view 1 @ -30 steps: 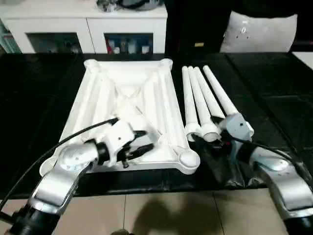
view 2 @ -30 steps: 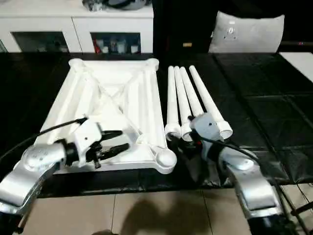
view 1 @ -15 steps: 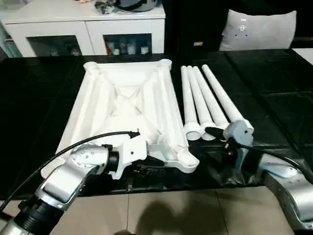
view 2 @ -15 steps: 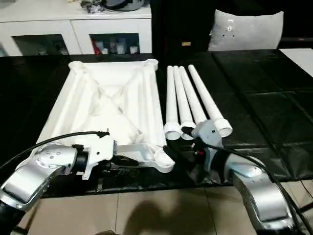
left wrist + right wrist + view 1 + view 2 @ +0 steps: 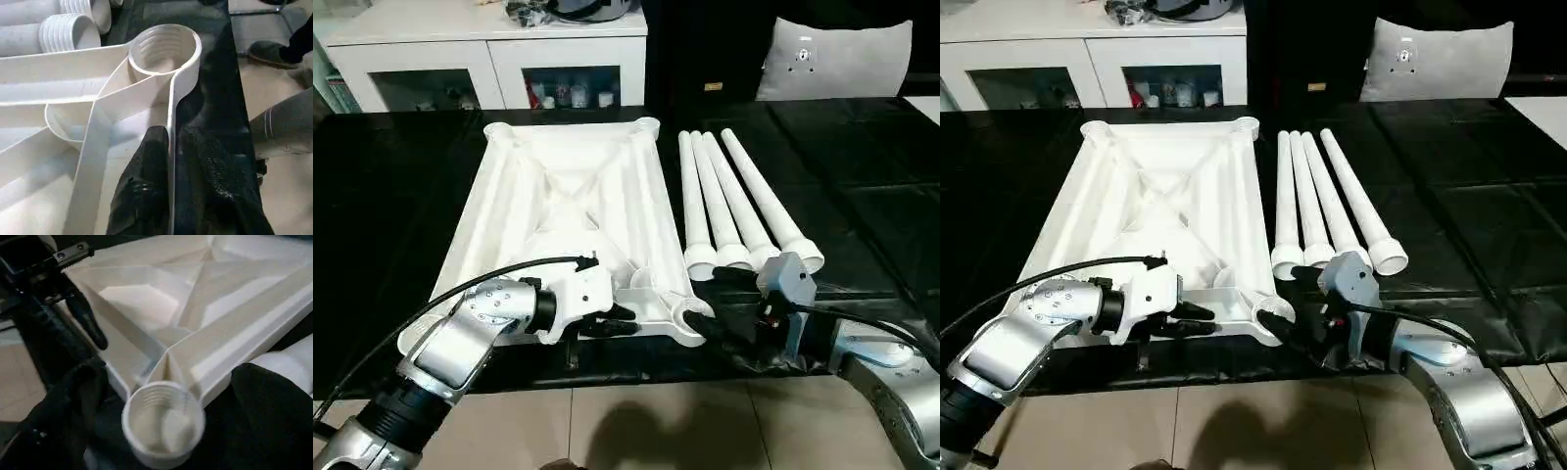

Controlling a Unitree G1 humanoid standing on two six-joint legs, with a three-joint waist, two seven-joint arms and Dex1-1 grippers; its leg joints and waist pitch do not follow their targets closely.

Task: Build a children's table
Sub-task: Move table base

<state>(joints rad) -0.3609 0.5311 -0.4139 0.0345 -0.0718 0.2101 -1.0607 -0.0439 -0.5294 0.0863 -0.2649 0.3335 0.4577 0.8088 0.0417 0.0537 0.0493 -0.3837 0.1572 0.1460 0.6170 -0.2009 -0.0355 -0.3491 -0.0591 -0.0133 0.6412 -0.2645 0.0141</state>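
**Tabletop upside down on the black bench, both grippers at its near edge**

Tabletop (image 5: 563, 211) lying ribbed side up, toward the left part of the black bench (image 5: 862, 196), one short edge along the bench's near edge. Round threaded socket (image 5: 164, 49) at the near right corner, standing open. Four legs (image 5: 729, 201) side by side just to the right of the tabletop, running from far to near, wide ends toward the near edge.

Left gripper (image 5: 168, 161) at the near rim, left of that socket: jaws narrow, one black finger (image 5: 146, 186) inside the rim wall and the other outside, closed onto the wall. Right gripper (image 5: 161, 406) around the same corner socket, jaws wide, fingers well apart on either side, not touching it.

White cabinet (image 5: 489, 54) with glass doors behind the far edge; grey cushion (image 5: 837, 59) at the far right.
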